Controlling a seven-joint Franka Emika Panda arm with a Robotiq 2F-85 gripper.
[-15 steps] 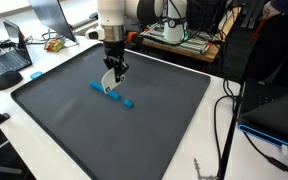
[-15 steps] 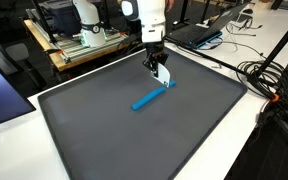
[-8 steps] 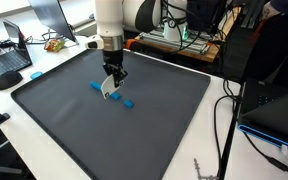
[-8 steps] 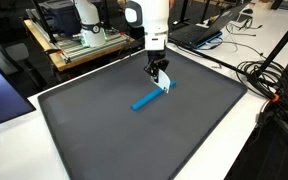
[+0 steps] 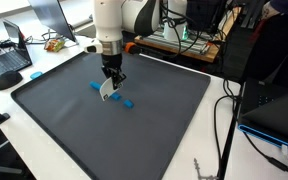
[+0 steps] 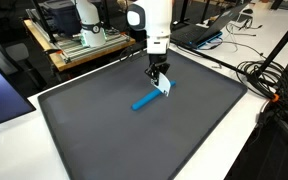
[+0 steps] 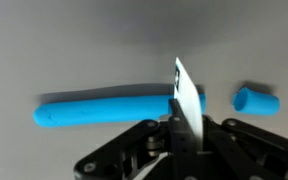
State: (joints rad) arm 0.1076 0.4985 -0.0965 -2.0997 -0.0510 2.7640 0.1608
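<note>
My gripper (image 5: pixel 109 88) hangs straight down over a dark grey mat (image 5: pixel 79 135) and is shut on a thin white blade (image 7: pixel 187 98). The blade's edge stands upright, right by the right end of a long blue roll (image 7: pixel 94 108); whether it touches the roll I cannot tell. A short blue piece (image 7: pixel 256 100) lies apart, just to the right of the blade. The roll (image 6: pixel 144 100) and the blade (image 6: pixel 166 89) show in both exterior views, with the short piece (image 5: pixel 130 101) beside the blade only in the first. The gripper (image 6: pixel 162 80) stands above the roll's end.
The mat (image 6: pixel 134 145) lies on a white table. A laptop (image 5: pixel 6 62) and a small blue object (image 5: pixel 36 73) sit off the mat at one side. Cables (image 5: pixel 229 120) and a black case (image 5: pixel 279 115) are at the other side. Equipment racks stand behind.
The gripper with the blade has shifted a little along the roll and come slightly lower toward the mat. The blue pieces have not moved.
</note>
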